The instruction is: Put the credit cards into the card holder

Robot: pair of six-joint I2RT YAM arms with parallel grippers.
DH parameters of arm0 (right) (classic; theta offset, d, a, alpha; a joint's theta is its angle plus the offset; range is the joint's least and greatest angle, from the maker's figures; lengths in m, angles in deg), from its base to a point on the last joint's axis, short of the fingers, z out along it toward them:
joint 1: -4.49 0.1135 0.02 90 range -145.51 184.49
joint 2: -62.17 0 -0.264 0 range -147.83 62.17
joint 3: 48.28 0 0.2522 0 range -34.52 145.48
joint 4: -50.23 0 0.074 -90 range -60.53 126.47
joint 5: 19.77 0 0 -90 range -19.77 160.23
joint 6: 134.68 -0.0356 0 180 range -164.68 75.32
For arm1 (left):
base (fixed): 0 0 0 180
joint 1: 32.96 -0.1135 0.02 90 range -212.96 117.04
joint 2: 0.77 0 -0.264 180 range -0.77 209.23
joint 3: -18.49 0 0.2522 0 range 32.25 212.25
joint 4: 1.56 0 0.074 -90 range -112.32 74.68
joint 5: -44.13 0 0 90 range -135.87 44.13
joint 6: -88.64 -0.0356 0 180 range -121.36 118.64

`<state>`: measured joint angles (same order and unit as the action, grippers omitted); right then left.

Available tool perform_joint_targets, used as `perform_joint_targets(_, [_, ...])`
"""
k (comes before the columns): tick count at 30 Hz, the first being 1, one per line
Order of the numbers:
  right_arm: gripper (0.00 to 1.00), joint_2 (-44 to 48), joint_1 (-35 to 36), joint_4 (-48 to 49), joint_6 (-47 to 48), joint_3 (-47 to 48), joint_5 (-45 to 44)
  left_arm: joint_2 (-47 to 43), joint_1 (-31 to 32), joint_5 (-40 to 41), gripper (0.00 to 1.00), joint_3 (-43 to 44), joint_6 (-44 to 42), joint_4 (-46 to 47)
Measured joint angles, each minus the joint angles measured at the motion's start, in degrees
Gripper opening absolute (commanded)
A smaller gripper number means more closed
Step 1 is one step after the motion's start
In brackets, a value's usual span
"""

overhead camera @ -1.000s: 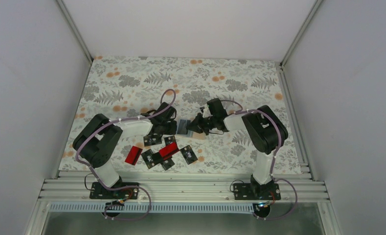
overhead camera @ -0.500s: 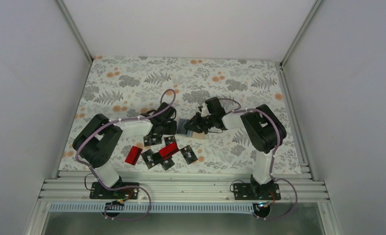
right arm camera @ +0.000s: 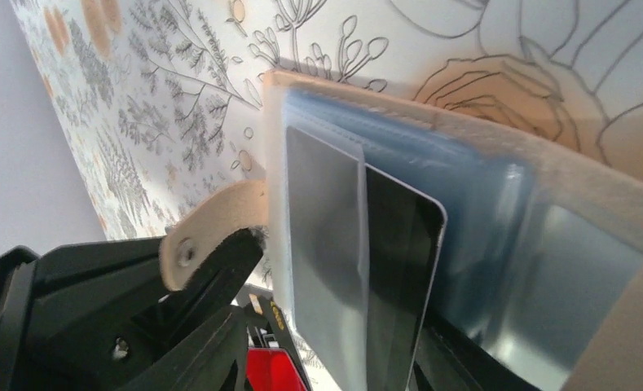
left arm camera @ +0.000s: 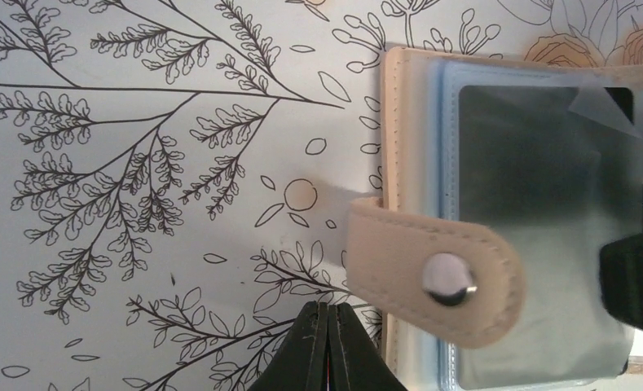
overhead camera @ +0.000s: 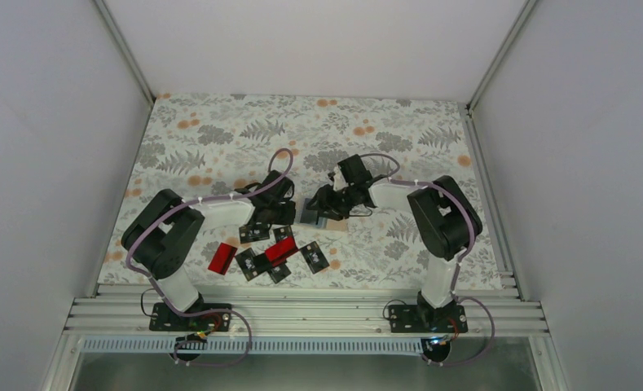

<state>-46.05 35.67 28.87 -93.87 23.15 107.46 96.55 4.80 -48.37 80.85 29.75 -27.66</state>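
- Two robot arms are seen over a desk (overhead camera: 220, 138) that is covered with a pattern of leaves and flowers.
- The card holder (overhead camera: 310, 215) is laid open on the desk, near the middle, between the two tools.
- Its outside is tan and its inside is light blue.
- A tan strap (left arm camera: 432, 273) with a round silver snap is folded over the blue inside.
- One black card (right arm camera: 399, 269) is pushed partway into a clear pocket (right arm camera: 322, 244) of the card holder, and a rounded corner of it is left sticking out.
- The left tool (left arm camera: 330, 346) is closed tight, with its two tips pressed together.
- It is placed just beside the strap; whether the strap is touched cannot be told.
- The right tool (overhead camera: 324, 208) is held over the card holder, on the side away from the strap.
- The right tool is partly open.
- Some black cards (overhead camera: 314, 257) with small white marks are spread on the desk, nearer the arm bases than the card holder.
- Two red cards are seen there too: one (overhead camera: 222, 257) is laid alone to the left, and the other (overhead camera: 279, 251) is mixed in with the black cards.
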Motion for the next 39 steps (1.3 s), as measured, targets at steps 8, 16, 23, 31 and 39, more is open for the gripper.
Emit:
perform_joint_targets(8, [0.90, 3.0, 0.0, -8.1, 4.9, 2.1, -3.1, 0.0, 0.0, -0.1, 0.02, 0.8, 0.2, -2.0])
perform_joint_targets(16, [0.92, 5.1, 0.0, -16.0, 10.2, 4.0, -7.8, 0.0, 0.7, 0.0, 0.02, 2.2, 1.2, -5.5])
perform_joint_targets(23, [0.69, 9.0, 0.0, -20.5, 15.5, 4.8, -11.3, -3.1, 2.7, -0.3, 0.02, 4.5, 2.1, -8.9])
perform_joint_targets(31, [0.33, 10.2, 0.0, -22.3, 19.7, 5.5, -13.9, -3.7, 4.5, -2.8, 0.02, 9.4, 3.3, -9.7])
perform_joint_targets(39, [0.11, 7.1, 0.0, -21.9, 22.3, 5.5, -13.6, -0.2, 6.6, -4.6, 0.02, 14.0, 4.2, -9.7])
